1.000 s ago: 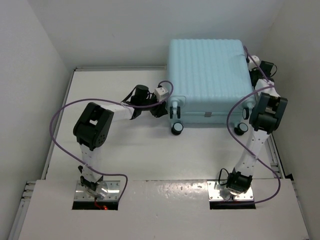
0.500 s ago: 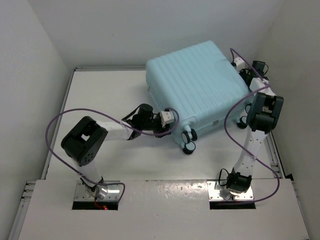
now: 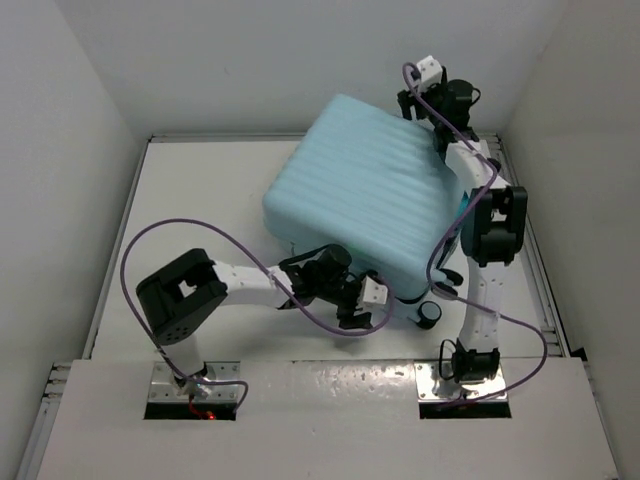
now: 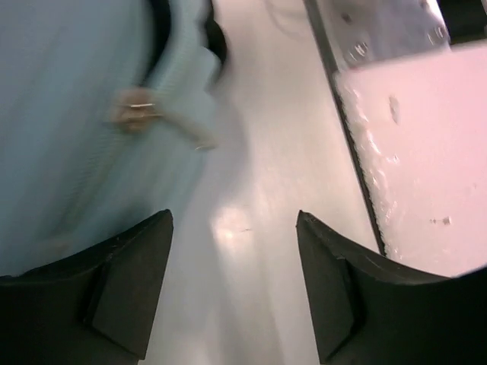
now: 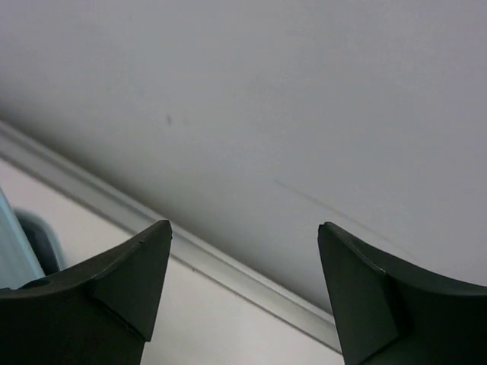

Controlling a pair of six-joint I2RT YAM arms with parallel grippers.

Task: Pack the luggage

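Note:
The luggage (image 3: pixel 370 185), a big pale aqua ribbed suitcase, lies closed and turned cornerwise on the white table (image 3: pixel 200 200). Several black wheels show at its near right corner. My left gripper (image 3: pixel 352 312) hovers beside the near corner, open. In the left wrist view the left gripper (image 4: pixel 233 218) has only bare table between its fingers, with the luggage (image 4: pixel 68 114) to the left. My right gripper (image 3: pixel 408 100) is raised at the far corner. In the right wrist view the right gripper (image 5: pixel 243 226) stands open, facing the wall with nothing held.
White walls (image 3: pixel 300 60) close in the table at the back and both sides. A raised platform (image 3: pixel 330 420) carries the arm bases along the near edge, and its rim (image 4: pixel 358 175) shows in the left wrist view. A metal rail (image 3: pixel 552 300) runs along the right edge.
The luggage has turned counter-clockwise and shifted left, its wheeled side swinging toward the near right. My left gripper swept right and nearer along it; the right gripper rose to the far corner.

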